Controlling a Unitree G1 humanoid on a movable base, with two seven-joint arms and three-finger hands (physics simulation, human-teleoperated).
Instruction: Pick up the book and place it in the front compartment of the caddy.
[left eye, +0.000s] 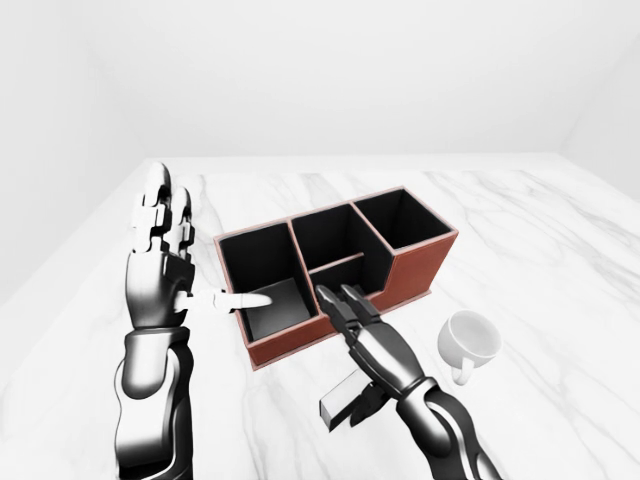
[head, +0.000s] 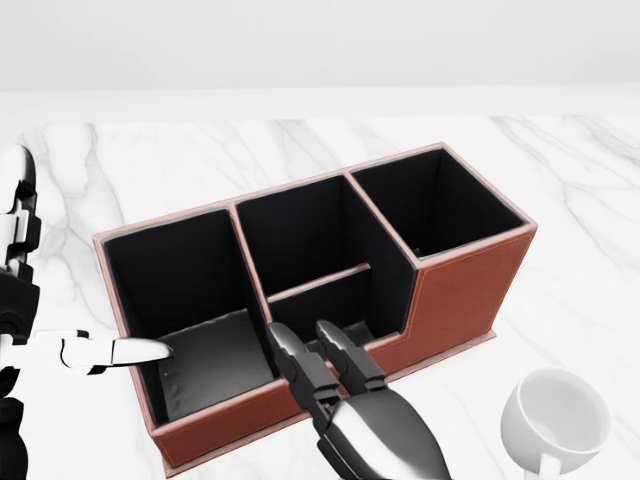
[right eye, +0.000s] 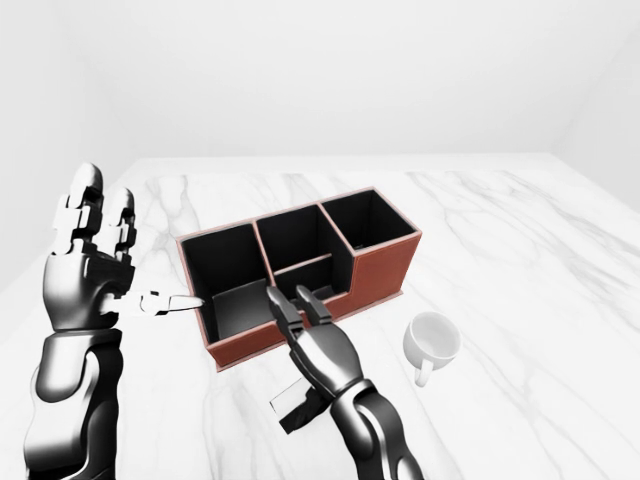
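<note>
On the white marble worktop (left eye: 560, 250) in the left-eye view, the red-brown caddy (left eye: 415, 275) is sitting with its black compartments open upward. The left hand (left eye: 165, 270) is standing upright at the caddy's left end, fingers spread apart, its pale thumb reaching over the rim of the leftmost compartment. The right hand (left eye: 375, 345) is lying over the caddy's lower wall, two dark fingers (left eye: 335, 303) extended and holding nothing. Beneath that forearm, a white book (left eye: 350, 400) is resting on the worktop, outside the caddy. A white mug (left eye: 470, 343) is sitting just right of the arm.

Across the head view, the fingers are pointing at the small lower middle compartment.

Nothing different is showing in the right-eye view.
</note>
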